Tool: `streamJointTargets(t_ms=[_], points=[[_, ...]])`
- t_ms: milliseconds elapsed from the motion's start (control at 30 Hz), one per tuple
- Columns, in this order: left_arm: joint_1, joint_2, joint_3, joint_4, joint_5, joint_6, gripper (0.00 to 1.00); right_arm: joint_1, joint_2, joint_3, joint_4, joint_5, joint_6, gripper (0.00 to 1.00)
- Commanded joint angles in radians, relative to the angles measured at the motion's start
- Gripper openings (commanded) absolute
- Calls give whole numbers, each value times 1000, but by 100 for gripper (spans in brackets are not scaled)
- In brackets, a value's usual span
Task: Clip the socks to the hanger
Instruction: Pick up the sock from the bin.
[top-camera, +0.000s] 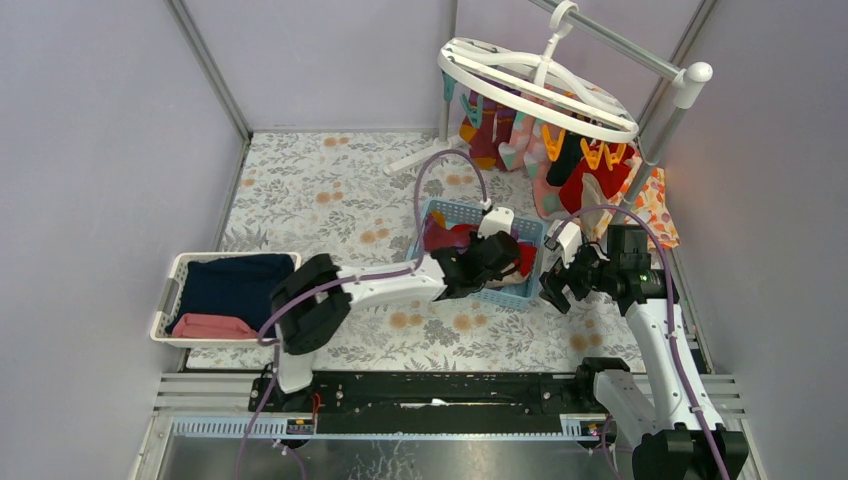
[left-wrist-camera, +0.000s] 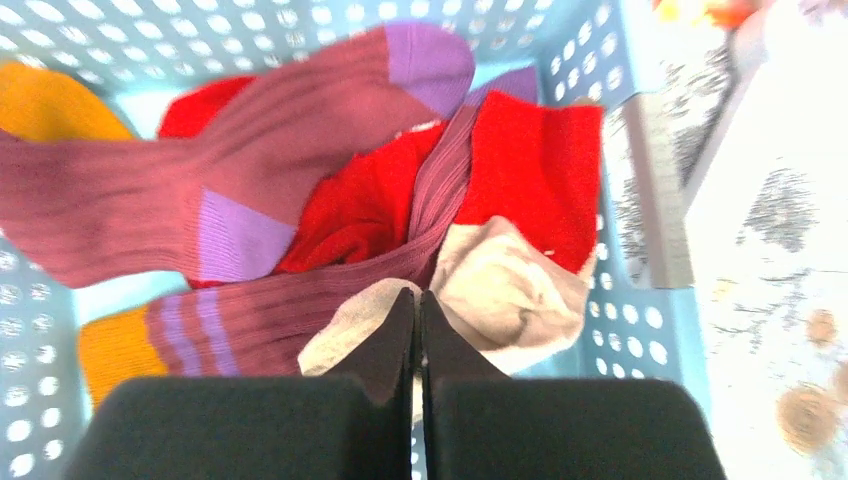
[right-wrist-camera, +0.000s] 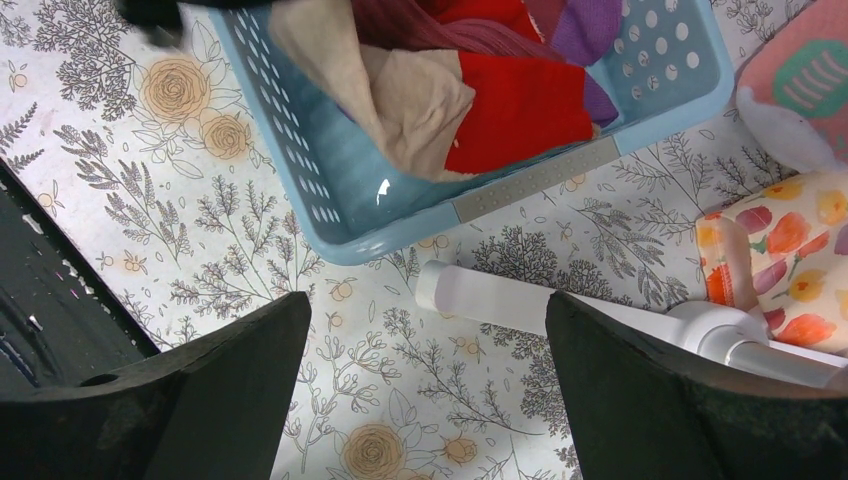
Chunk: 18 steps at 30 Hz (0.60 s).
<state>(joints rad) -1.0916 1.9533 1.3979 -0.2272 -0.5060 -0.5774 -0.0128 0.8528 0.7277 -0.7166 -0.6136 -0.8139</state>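
1. Grey floral-print table covering (top-camera: 330, 200) spreads beneath both sets of fingers; the right fingers hang directly over a bare patch of it.
2. Rack stand (top-camera: 693, 74) rises well beyond the right fingers; one white foot (right-wrist-camera: 480, 295) lies on the covering just past their tips.
3. White hanger (top-camera: 545, 72) hooks onto the rack's pole, high above and beyond both grippers, well apart from them. Hung socks (top-camera: 590, 185) dangle from its orange and teal clips.
4. Blue basket (top-camera: 455, 213) sits around the left fingers, which reach down inside it; its near corner lies just ahead of the right fingers.
5. White basket (top-camera: 170, 290) holding folded navy and pink cloth stands far out to the left of the left fingers.
6. Orange floral-print cloth (right-wrist-camera: 790, 240) lies beyond the right fingers, off to their right.
7. Right gripper (right-wrist-camera: 425, 305) is spread wide, nothing between its fingers.
8. Left gripper (left-wrist-camera: 417, 300) has its fingers (left-wrist-camera: 385, 350) pressed tight together, their tips against a beige sock (left-wrist-camera: 510, 290); whether fabric is pinched between them I cannot tell.
9. Loose socks (left-wrist-camera: 350, 200) fill the basket beyond those tips: red ones ahead, a maroon sock (left-wrist-camera: 120, 200) with purple patches to the left.
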Motion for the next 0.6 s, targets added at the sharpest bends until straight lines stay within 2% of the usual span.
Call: streamJointTargets(t_ms=[0,133,200,400,567], points=[[-4,-161,-90,218,-23,142,0,7,-2,10,-13,-30,-2,95],[0,-246,-173,335,-23,260,0,8,-4,10,-19,-86,-21,95],[13,-283,-206,380,22,315,0,8,-10,5,-23,-139,-49,96],[111,-393,-242,439,310,372,0,8,-17,0,-92,-337,-241,100],[191,-459,-239,433,469,337,0,8,7,38,-87,-416,-297,100]])
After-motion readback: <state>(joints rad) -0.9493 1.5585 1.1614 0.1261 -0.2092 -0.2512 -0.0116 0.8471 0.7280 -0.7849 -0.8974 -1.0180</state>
